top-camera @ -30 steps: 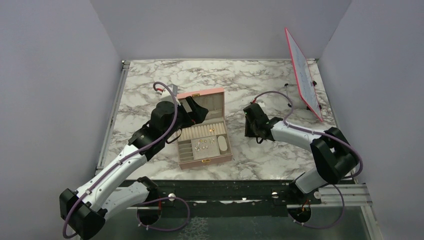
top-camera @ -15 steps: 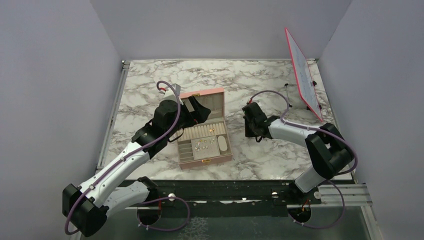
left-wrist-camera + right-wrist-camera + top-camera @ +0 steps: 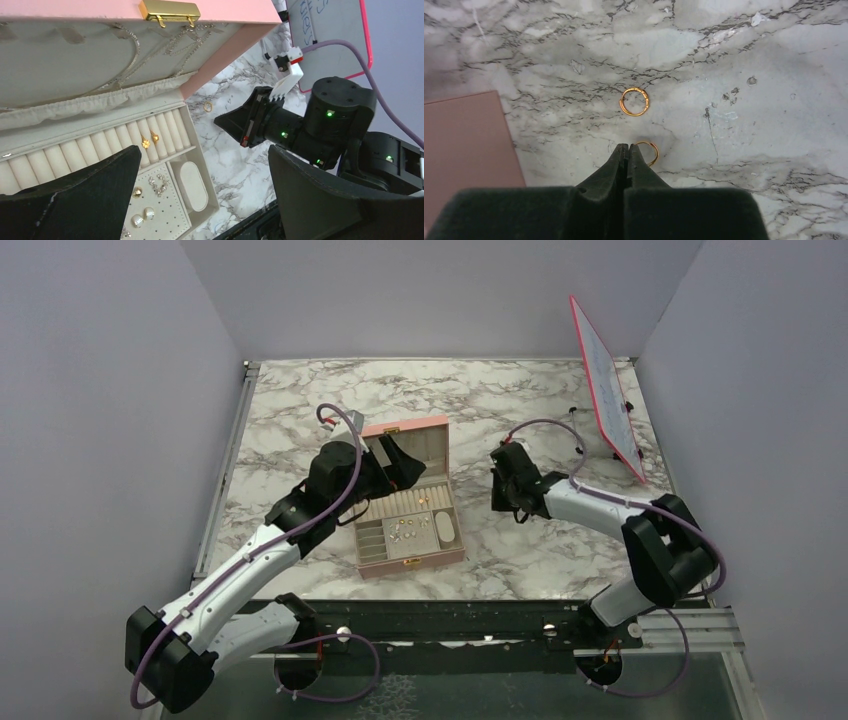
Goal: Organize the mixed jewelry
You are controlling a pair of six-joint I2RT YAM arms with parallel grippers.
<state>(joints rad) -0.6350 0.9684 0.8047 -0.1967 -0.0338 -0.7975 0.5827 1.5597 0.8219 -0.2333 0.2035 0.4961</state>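
R gripper (image 3: 625,149) jaws pressed fully together on marble table (image 3: 749,60), tips at edge of near gold ring (image 3: 650,150). Can't tell if rim pinched or just alongside. 2nd ring (image 3: 634,101) loose just beyond, pink box (image 3: 464,140) to left. L gripper (image 3: 202,160) wide open, empty, over ring rolls (image 3: 100,145). I'd lift slow, confirm ring comes up w/ tips. If not: reopen, straddle rim, re-close.
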